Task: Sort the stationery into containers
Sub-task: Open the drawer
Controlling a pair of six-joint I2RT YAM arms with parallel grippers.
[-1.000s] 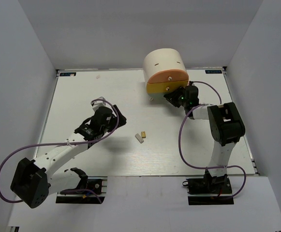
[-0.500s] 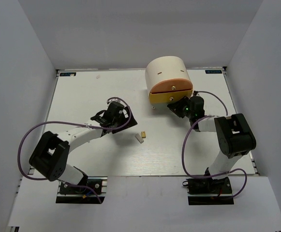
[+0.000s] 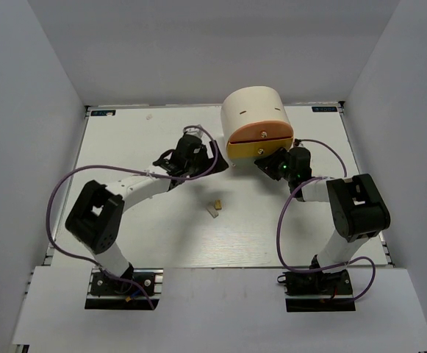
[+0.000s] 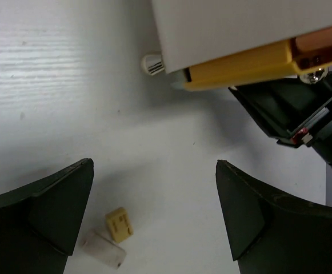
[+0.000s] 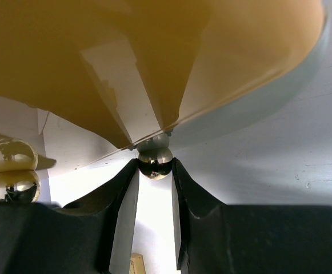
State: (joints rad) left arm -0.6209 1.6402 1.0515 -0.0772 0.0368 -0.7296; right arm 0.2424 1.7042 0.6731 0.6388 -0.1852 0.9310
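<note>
**Pale green drawer pull: don't drag the whole box**

Big stuff first: there's a white table, and at its far side sits the cream organizer with its flat face toward the arms. The yellow drawer sits under the orange drawer. From the left wrist view the yellow one looks to poke out a little past the shell.

The left gripper is spread wide and holding nothing, just off the organizer's left front corner. The right gripper is right up at the front of the pale green drawer under the yellow one.

The only stationery I can spot is a tan eraser and a white eraser. They're right beside each other mid-table, well apart from the organizer.

Smallest bit, and the one that matters, is the drawer's round knob. The right fingers are pinched snug on either side of it.

My read is that the step here is pulling the pale green drawer out. Pull straight along its run toward the near edge with no sideways twist, or that slick knob may pop free. The box looks light and might slide along too, so the left arm could brace it. Pull the drawer out far enough that an eraser can drop in.
</note>
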